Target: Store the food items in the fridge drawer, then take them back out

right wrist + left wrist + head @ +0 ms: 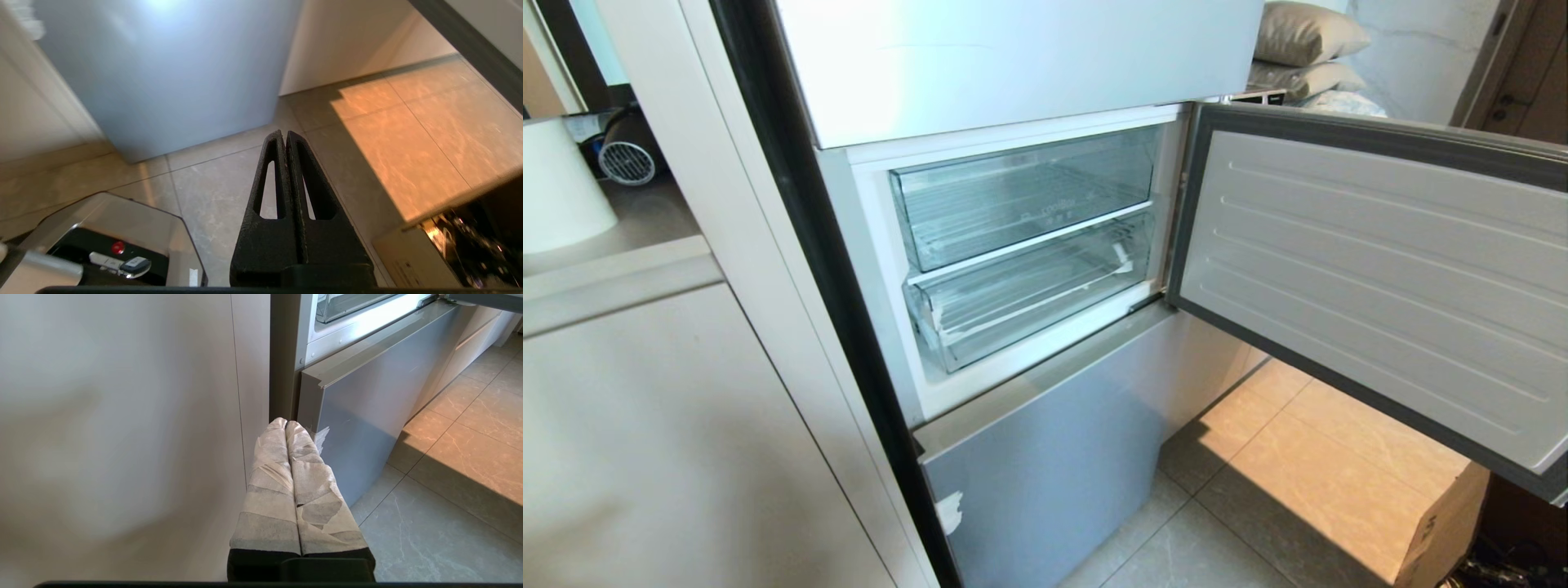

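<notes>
We judge the step in hand to be the close-out: the fridge drawer [1033,298], the lower of two clear drawers behind the open fridge door [1380,286], sits pushed in and shows only its ribbed floor, with white tape on its right front corner. No food items appear in any view, so we cannot tell where they lie. To finish well, we keep both arms low and clear of the door's swing, and we confirm that the drawer is seated fully before anything closes on it.

The head view alone shows both drawers, the upper drawer [1025,196] and the door; neither arm appears in it. The left wrist view shows the left gripper [286,424], its tape-wrapped fingers clenched together on nothing, held beside the grey lower fridge front [359,416] and the white cabinet side [122,437]. The right wrist view shows the right gripper [284,134], black fingers pressed together and empty, pointing at the tiled floor [212,183], with the robot base [114,245] and a cardboard box [412,253] nearby.
</notes>
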Tool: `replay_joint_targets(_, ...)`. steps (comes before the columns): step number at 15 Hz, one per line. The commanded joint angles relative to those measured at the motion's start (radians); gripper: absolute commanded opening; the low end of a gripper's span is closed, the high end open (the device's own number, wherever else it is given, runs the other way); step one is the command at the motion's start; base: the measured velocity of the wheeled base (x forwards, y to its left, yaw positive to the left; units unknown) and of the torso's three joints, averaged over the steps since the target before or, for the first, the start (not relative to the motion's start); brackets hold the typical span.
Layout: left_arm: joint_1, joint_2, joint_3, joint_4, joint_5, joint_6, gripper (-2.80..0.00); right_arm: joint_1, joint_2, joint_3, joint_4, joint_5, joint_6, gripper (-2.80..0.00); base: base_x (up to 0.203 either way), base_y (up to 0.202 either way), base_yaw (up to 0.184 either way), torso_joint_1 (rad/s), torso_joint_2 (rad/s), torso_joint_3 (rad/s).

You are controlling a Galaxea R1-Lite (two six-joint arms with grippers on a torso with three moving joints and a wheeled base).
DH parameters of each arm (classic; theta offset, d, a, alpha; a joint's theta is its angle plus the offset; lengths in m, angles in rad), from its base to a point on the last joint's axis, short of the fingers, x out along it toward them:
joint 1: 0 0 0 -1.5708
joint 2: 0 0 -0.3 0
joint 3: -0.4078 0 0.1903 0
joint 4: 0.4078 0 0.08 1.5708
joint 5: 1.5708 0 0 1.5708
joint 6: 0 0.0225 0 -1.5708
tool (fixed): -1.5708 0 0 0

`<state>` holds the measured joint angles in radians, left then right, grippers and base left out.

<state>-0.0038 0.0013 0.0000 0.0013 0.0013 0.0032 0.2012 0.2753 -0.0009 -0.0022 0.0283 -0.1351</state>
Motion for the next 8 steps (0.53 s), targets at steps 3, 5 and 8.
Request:
replay_joint_targets(3,0.000,0.000,-0.001,-0.001,0.000,0.000,-2.80,0.010,-0.004,0.001,0.002,-0.002,0.014,-2.80,0.000,0.000,0.000,0.000,0.00,0.000)
replay_joint_targets(5,-0.001,0.000,0.000,0.000,0.000,0.000,-2.80,-0.061,0.008,0.001,0.002,0.004,0.007,-2.80,0.000,0.000,0.000,0.000,0.00,0.000)
replay_joint_targets(8,-0.001,0.000,-0.001,0.000,0.000,0.000,-2.80,-0.094,-0.001,0.001,0.005,-0.001,0.008,-2.80,0.000,0.000,0.000,0.000,0.00,0.000)
